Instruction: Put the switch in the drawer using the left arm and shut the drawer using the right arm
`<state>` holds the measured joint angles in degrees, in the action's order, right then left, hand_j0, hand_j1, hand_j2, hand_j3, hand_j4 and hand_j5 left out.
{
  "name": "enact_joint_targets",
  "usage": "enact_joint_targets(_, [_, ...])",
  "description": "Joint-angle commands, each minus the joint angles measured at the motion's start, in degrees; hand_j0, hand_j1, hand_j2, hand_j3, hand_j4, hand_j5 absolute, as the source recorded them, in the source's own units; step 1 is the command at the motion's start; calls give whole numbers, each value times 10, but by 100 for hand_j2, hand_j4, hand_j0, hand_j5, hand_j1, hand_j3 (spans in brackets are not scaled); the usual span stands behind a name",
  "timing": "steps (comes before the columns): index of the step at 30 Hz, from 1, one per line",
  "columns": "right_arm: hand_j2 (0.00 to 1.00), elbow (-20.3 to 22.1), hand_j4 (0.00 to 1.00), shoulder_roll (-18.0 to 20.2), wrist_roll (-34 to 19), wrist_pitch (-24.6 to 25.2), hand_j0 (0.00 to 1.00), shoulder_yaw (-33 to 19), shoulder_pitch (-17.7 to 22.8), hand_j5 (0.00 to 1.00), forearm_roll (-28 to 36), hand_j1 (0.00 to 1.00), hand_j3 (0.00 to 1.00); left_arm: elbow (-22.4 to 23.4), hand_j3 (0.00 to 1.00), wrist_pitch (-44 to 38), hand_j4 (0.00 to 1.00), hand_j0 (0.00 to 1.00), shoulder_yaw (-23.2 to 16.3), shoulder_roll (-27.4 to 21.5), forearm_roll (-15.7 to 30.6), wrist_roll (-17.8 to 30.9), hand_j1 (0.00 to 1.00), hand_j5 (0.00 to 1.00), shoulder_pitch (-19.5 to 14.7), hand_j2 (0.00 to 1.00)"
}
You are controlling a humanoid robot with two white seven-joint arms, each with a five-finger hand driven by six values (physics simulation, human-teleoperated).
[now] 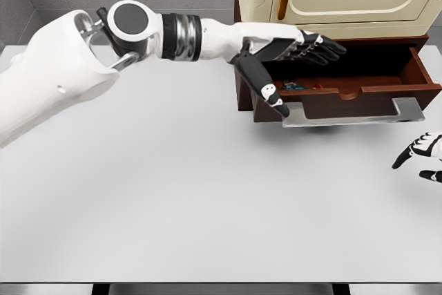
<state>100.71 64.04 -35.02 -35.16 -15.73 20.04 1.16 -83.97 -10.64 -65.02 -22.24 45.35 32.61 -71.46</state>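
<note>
**Switch in, drawer still open**

The left hand (293,60) hovers over the open drawer (345,91), fingers spread and empty — the switch (293,86) seems to lie inside. The right hand (423,155) waits at the table's (173,205) edge, fingers loosely open — placed to push the front shut.

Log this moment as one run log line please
left hand: open above drawer | switch: lying inside drawer | drawer: pulled open | right hand: open, near table's right edge
</note>
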Motion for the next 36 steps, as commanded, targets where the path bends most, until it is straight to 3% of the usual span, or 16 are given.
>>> enact_joint_targets(1, [56,0,56,7,0,2,56,0,-3,56,4,56,56,-30,100,4,100,100,30,-21,6,24,100,100,1,100])
enact_joint_targets(4, [54,0,54,9,0,2,54,1,-13,54,4,54,54,-159,100,34,100,100,52,-160,63,24,100,100,0,100])
enact_joint_targets(6, [53,0,53,10,0,2,53,2,-18,53,4,53,53,-171,100,119,100,100,60,-279,130,24,100,100,3,100])
enact_joint_targets(8, [54,0,54,18,0,2,54,2,-25,54,5,54,54,-171,100,165,100,100,60,-347,136,24,100,100,24,100])
enact_joint_targets(10, [56,0,56,18,0,2,56,2,-27,56,10,56,56,-170,100,185,100,100,60,-395,135,24,100,100,43,100])
enact_joint_targets(12, [56,0,56,28,0,2,56,2,-40,56,10,56,56,-170,100,203,100,100,57,-401,130,24,100,100,62,100])
enact_joint_targets(13, [56,0,56,29,0,2,56,3,-40,56,10,56,56,-171,100,229,100,100,54,-400,101,24,100,100,78,100])
enact_joint_targets(15, [56,0,56,29,0,2,56,6,-43,56,10,56,56,-171,100,334,100,100,53,-402,-25,24,100,100,91,100])
enact_joint_targets(18, [56,-1,56,29,0,2,56,11,-53,56,10,56,56,-165,100,326,100,100,33,-405,-114,24,100,100,84,100])
enact_joint_targets(19, [56,0,56,29,0,2,56,22,-60,56,10,56,56,-147,100,327,100,100,31,-411,-148,24,100,100,68,100])
enact_joint_targets(20, [56,0,56,29,0,2,56,35,-72,56,10,56,56,-138,100,342,100,100,32,-409,-257,24,100,100,28,100])
enact_joint_targets(21, [56,0,56,29,0,2,56,50,-84,56,10,56,56,-143,100,386,100,100,32,-410,-326,24,100,100,12,100])
enact_joint_targets(22, [56,-1,56,29,0,2,56,59,-96,56,10,56,56,-144,100,398,100,100,32,-410,-335,24,100,100,11,100])
enact_joint_targets(24, [57,-1,57,29,0,2,57,61,-99,57,10,57,57,-146,100,456,100,100,32,-410,-436,24,100,100,11,100])
enact_joint_targets(31, [60,-3,60,29,0,2,60,81,-107,60,10,60,60,-153,100,456,100,100,36,-394,-489,24,100,100,12,100])
enact_joint_targets(36, [60,-4,60,29,0,2,60,81,-117,60,10,60,60,-160,100,456,100,100,35,-382,-490,24,100,100,27,100])
